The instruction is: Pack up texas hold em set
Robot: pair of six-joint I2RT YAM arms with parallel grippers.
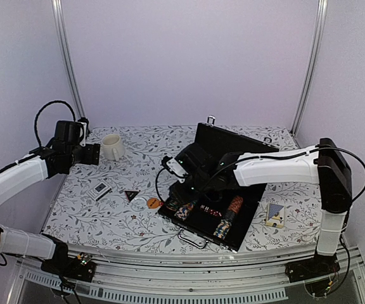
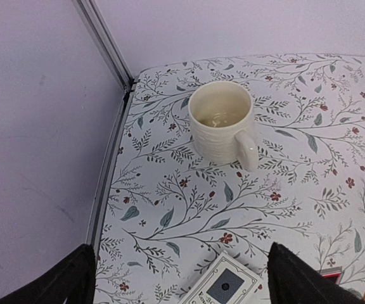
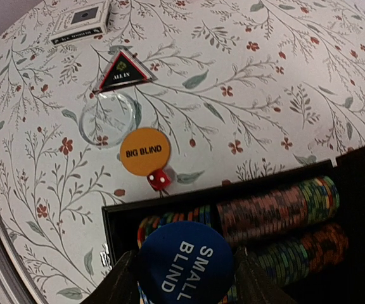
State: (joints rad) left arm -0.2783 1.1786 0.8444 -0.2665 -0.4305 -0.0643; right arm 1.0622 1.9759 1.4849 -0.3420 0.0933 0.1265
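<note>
Right jaws grasping blue disc (image 3: 185,266) over briefcase (image 1: 230,138) edge, left jaws released near mug (image 2: 224,123)

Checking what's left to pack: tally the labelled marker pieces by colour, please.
Orange round plastic BIG BLIND disc: 1
Blue round plastic SMALL BLIND disc: 1
Black plastic ALL IN triangle: 1
Total: 3

Left claw (image 2: 182,278) splayed, right claw (image 3: 185,278) clamped
</note>
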